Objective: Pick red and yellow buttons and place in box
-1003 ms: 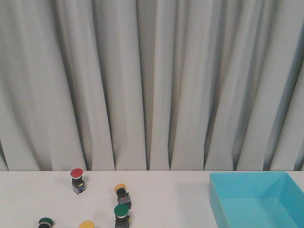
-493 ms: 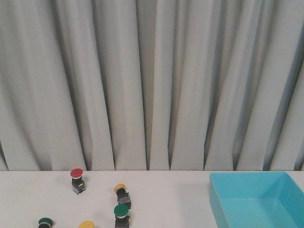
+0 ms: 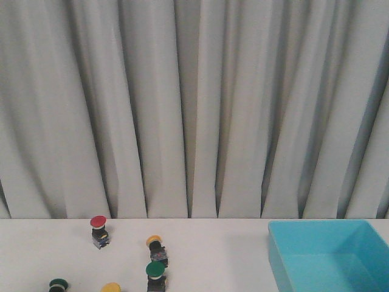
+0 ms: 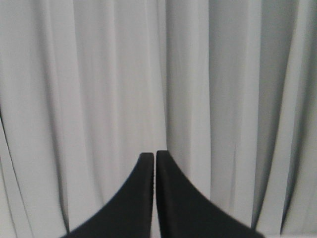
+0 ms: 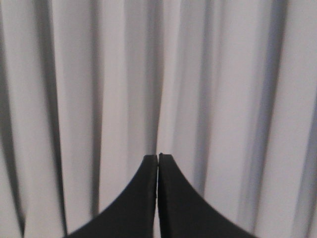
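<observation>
With both the left gripper (image 4: 154, 157) and right gripper (image 5: 158, 159) closed and empty, open first, then descend squarely over the red button (image 3: 99, 230), avoiding green caps.

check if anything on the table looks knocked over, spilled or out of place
Nothing is spilled or damaged. One oddity: the yellow button near the middle leans, its cap tilted toward the left, while the red button and the green button stand upright. The box sits square at the right and appears empty.
</observation>
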